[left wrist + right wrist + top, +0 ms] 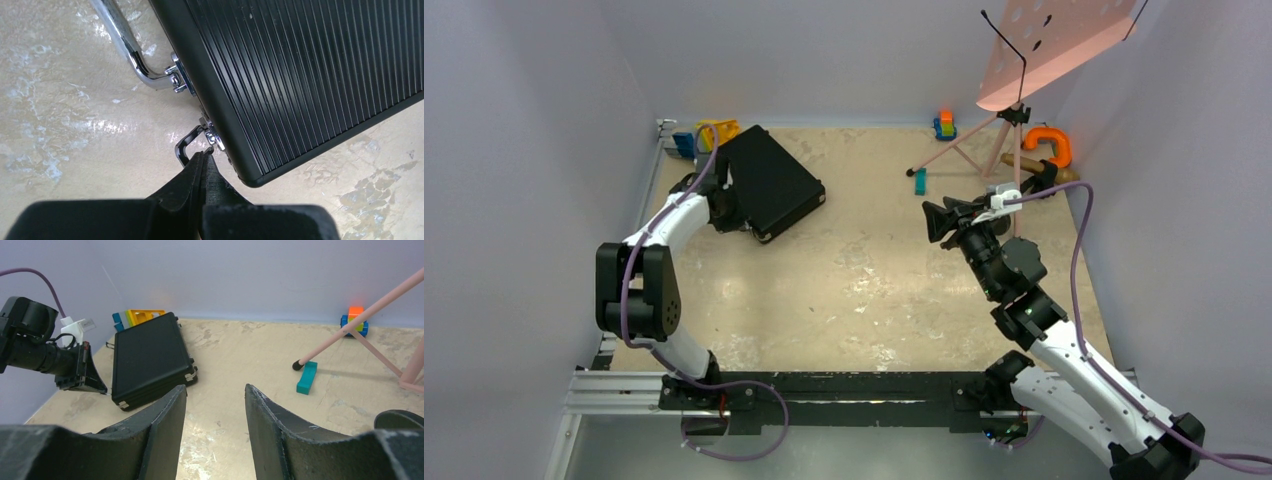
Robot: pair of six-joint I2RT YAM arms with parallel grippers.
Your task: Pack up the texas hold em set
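Note:
The black briefcase (769, 180) lies closed and flat at the back left, and also shows in the right wrist view (147, 357). In the left wrist view its ribbed lid (310, 65), chrome handle (130, 50) and a flipped-out chrome latch (192, 140) show. My left gripper (206, 154) is shut, its tips touching that latch at the case's near-left edge (746, 226). My right gripper (215, 390) is open and empty, held above the table's right middle (936, 220) and facing the case. Chip stacks, card box and dice are out of view.
Blue and yellow toy blocks (704, 135) sit behind the case in the back left corner. A pink music stand (1054, 40) stands at the back right, with a teal block (920, 181) by its leg, a blue-orange toy (944, 124) and an orange curved piece (1049, 145). Walls enclose the table.

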